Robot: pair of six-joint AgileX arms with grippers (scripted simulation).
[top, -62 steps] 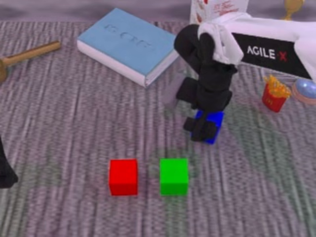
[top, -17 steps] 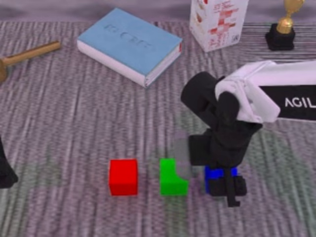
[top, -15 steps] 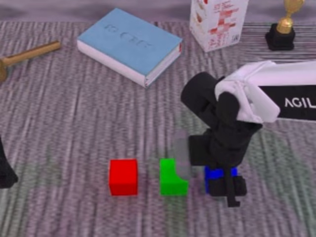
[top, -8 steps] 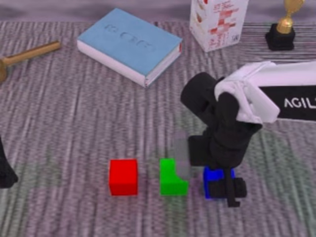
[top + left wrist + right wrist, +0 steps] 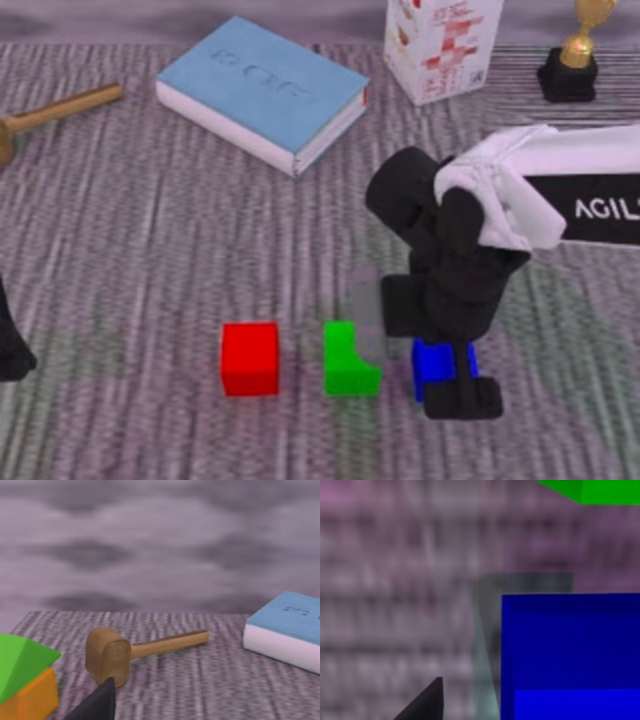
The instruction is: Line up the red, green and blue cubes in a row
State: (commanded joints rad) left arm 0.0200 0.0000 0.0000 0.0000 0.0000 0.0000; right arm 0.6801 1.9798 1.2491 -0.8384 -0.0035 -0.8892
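Cubes sit in a near row: red cube [image 5: 249, 358] left, green cube [image 5: 351, 358] middle, blue cube [image 5: 436, 362] right, under the right gripper [image 5: 452, 385], fingers spread off it. Left gripper [image 5: 12, 345] is parked at the left edge; I cannot tell its state.

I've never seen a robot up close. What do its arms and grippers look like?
The right arm has a white shell with a black panel bearing white letters, "AGIL" showing at the picture's edge. Its wrist is bulky, rounded and black, ending in the black right gripper with dark, pointed fingers. Of the left arm, only a black part shows at the table's left edge. No cables are visible.
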